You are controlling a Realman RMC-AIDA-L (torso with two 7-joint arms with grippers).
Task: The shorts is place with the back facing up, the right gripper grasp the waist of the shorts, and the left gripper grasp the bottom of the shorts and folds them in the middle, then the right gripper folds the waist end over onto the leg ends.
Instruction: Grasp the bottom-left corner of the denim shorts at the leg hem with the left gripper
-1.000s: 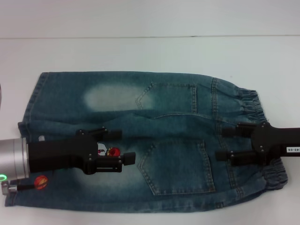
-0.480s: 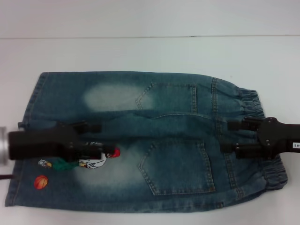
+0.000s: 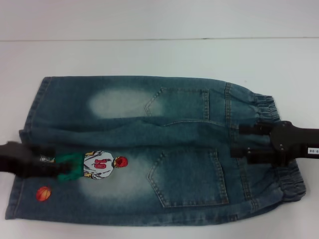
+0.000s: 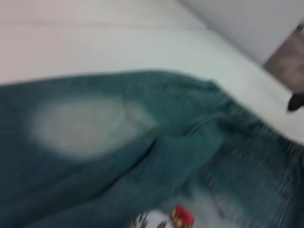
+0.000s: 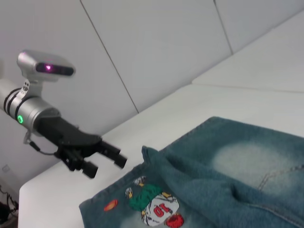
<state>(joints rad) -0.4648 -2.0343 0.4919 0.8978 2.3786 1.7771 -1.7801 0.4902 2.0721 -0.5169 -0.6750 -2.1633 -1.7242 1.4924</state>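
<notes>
The denim shorts (image 3: 179, 119) lie flat on the white table, back pockets up. The ruffled waist (image 3: 271, 112) is on the right and the leg ends (image 3: 20, 199) are on the left. A cartoon player print (image 3: 94, 164) and an orange ball (image 3: 44, 193) show on the near leg. My right gripper (image 3: 237, 140) hovers open over the waist end, beside the near pocket. My left gripper (image 3: 50, 164) is a blurred dark shape over the leg hems at the left edge. In the right wrist view my left gripper (image 5: 97, 160) is open and holds nothing, just beyond the leg ends of the shorts (image 5: 228, 190). The left wrist view shows the shorts (image 4: 118, 166), the white table and the wall behind.
Bare white table (image 3: 159, 57) lies beyond the shorts up to the back wall. The right wrist view shows white wall panels (image 5: 156, 42) behind the table and a silver camera unit (image 5: 45, 65) on the left wrist.
My left gripper has drawn back to the left off the near leg, uncovering the cartoon print. My right gripper has shifted slightly toward the back wall, staying open over the waist.
</notes>
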